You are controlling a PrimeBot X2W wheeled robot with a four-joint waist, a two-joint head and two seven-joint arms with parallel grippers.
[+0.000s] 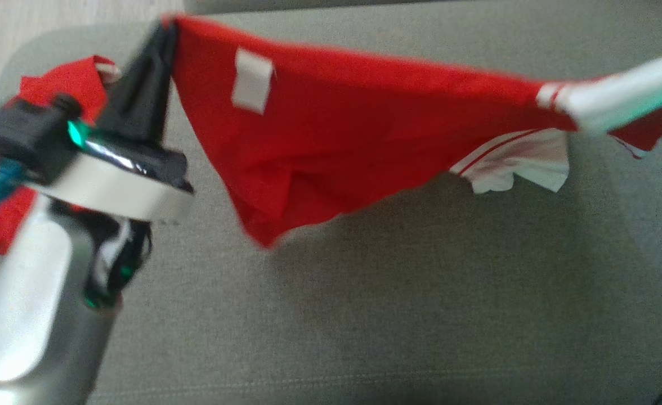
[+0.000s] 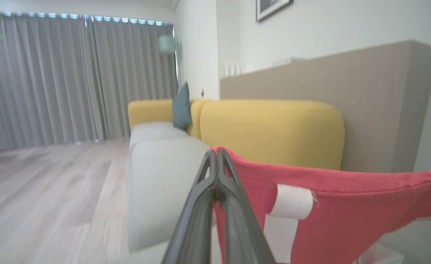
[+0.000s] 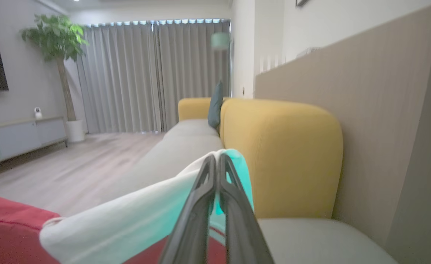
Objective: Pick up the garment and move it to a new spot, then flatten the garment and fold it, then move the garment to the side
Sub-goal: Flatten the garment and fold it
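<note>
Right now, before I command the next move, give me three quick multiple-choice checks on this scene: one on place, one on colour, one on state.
1. Where is the garment?
A. folded in a pile
B. stretched in the air between the left gripper and the right gripper
C. on the floor

2. What colour is its main body?
A. blue
B. yellow
C. red

3. How is the left gripper?
A. shut on the garment's edge
B. wide open
C. shut on nothing

Key:
1 B: its lower corner hangs over the grey sofa seat, and the right gripper pinches the white sleeve.
2 C: the cloth is red with a white label.
3 A: its fingers meet with red cloth at the tips.
</note>
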